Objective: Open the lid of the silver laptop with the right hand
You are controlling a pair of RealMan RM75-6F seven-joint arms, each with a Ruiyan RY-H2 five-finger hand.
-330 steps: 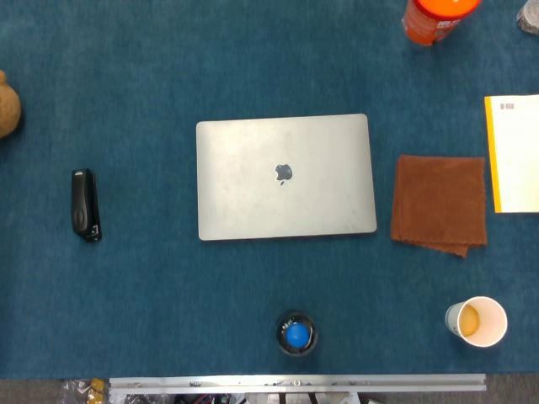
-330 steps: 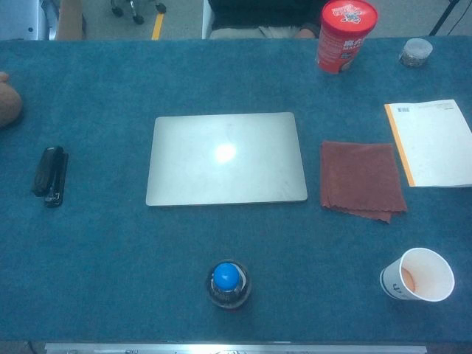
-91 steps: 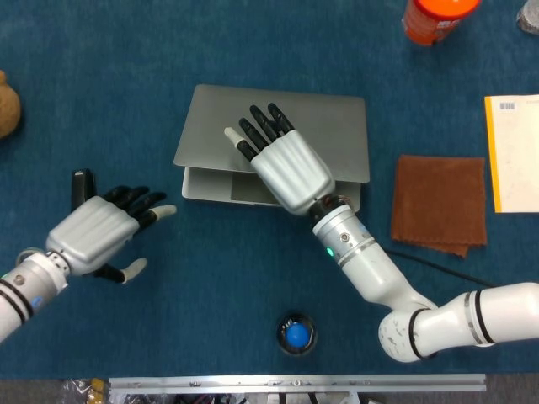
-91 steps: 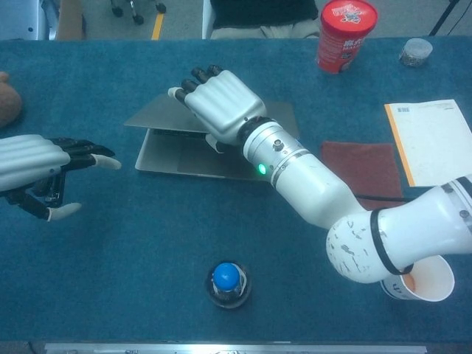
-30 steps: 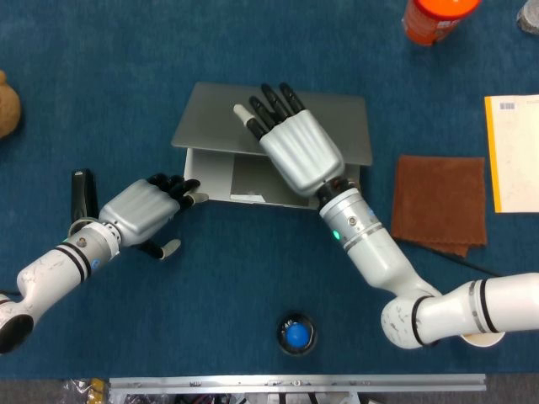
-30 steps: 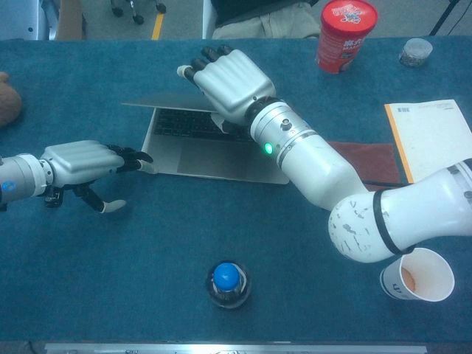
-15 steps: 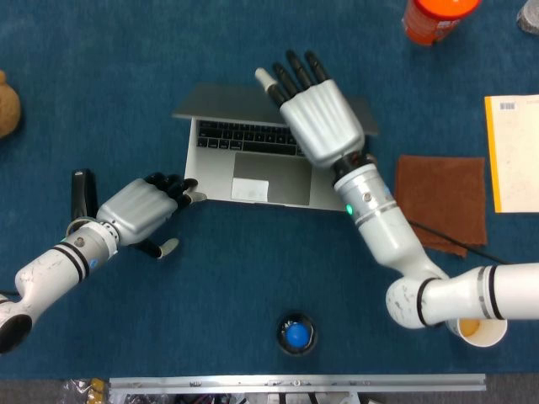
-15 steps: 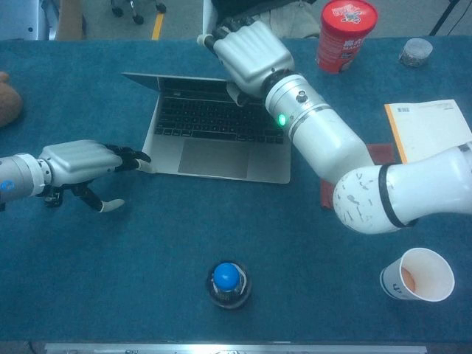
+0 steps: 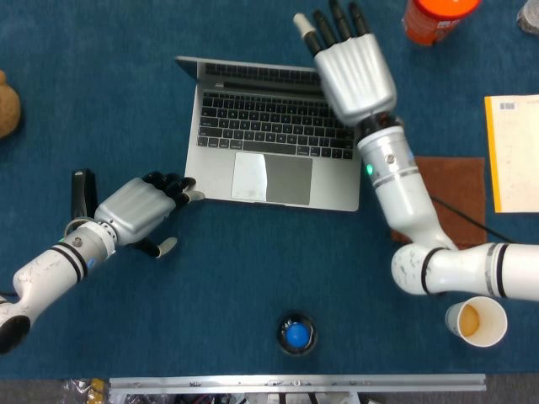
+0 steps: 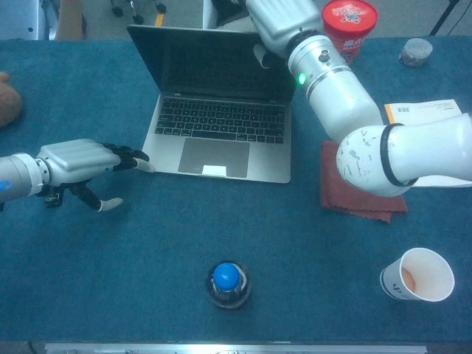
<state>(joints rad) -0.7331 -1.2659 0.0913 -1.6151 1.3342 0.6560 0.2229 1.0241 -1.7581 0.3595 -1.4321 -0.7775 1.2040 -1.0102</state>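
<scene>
The silver laptop (image 9: 269, 156) (image 10: 221, 140) stands open in the middle of the table, keyboard showing and the screen (image 10: 210, 63) upright. My right hand (image 9: 352, 63) (image 10: 284, 21) lies against the lid's top right edge with its fingers straight, reaching past the edge. A white-tipped digit shows in front of the screen in the chest view. My left hand (image 9: 135, 210) (image 10: 77, 162) rests low at the left, its fingertips (image 9: 187, 190) touching the front left corner of the laptop's base. It holds nothing.
A black stapler (image 9: 83, 194) lies just left of my left hand. A brown cloth (image 9: 459, 181) (image 10: 361, 192) sits under my right forearm. A paper cup (image 9: 477, 321) (image 10: 417, 274), blue-capped bottle (image 9: 296, 334) (image 10: 227, 283), red canister (image 10: 346, 26) and notepad (image 9: 514, 151) surround them.
The lid has swung from nearly flat to upright, with my right hand moving away with its top edge. My left hand has come to the base's front left corner.
</scene>
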